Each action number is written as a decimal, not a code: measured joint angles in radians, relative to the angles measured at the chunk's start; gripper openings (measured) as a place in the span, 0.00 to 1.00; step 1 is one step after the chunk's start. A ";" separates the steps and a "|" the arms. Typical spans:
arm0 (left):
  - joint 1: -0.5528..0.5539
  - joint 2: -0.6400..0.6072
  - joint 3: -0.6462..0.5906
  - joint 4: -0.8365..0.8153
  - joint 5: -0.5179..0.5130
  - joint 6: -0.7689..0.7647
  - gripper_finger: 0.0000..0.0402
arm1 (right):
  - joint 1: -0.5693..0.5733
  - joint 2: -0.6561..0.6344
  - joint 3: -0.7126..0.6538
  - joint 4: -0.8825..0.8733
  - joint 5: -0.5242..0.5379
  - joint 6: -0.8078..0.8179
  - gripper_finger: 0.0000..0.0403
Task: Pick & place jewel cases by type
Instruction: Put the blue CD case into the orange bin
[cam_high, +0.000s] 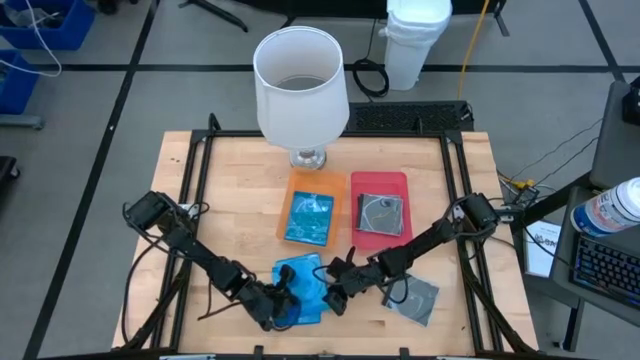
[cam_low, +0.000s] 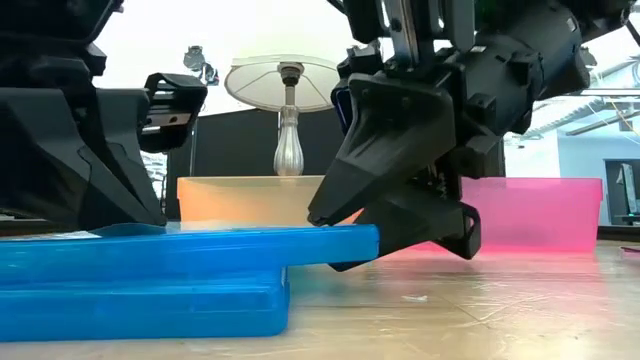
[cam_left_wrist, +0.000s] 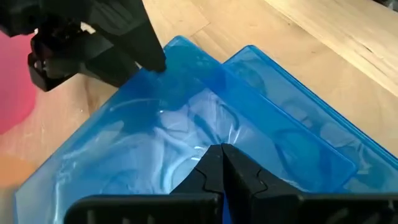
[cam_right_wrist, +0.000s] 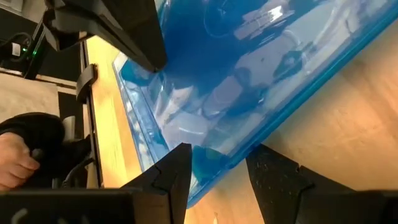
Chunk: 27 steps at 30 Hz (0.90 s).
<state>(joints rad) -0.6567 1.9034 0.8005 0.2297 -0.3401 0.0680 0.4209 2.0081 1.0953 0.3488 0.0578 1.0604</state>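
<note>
While both grippers are met at the front-centre of the table (cam_high: 240, 190), two blue jewel cases (cam_high: 302, 290) are seen stacked there, the upper one turned diagonally over the lower so that its corners overhang; in the low view the upper blue case (cam_low: 200, 245) lies flat and juts past the edge of the lower blue case (cam_low: 140, 305), towards the right gripper. The left gripper (cam_high: 278, 303) is set on the upper case with its fingers (cam_left_wrist: 217, 171) pressed together, tips on the case's top face. The right gripper (cam_high: 338, 295) is placed at the opposite corner of the same case, its fingers (cam_right_wrist: 180, 168) held apart and straddling the case's edge; whether they actually pinch it cannot be told. Cases counted: three blue and two grey in all. A third blue case (cam_high: 309, 217) lies in the orange tray (cam_high: 296, 185), behind the stack, edges roughly square to the tray. One grey case (cam_high: 381, 214) with a silvery disc lies in the red tray (cam_high: 380, 180), beside the orange tray. A second grey case (cam_high: 415, 297) lies loose on the table, turned diagonally, just beside the stack under the right arm. A lamp (cam_high: 300, 80) stands behind the trays. Bare wood is left open on the table to either side of the trays.
</note>
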 joint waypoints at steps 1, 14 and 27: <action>0.004 0.003 0.000 0.003 0.004 -0.002 0.01 | -0.003 0.001 -0.004 0.008 0.002 -0.004 0.35; 0.040 0.100 0.006 0.219 0.044 0.030 0.01 | -0.016 -0.001 -0.041 0.043 0.016 -0.037 0.23; -0.089 -0.158 -0.006 -0.051 -0.152 0.078 0.10 | -0.015 -0.041 -0.038 0.073 0.027 -0.107 0.07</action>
<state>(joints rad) -0.7452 1.7450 0.7948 0.1782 -0.4921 0.1463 0.4058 1.9666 1.0573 0.4216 0.0848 0.9531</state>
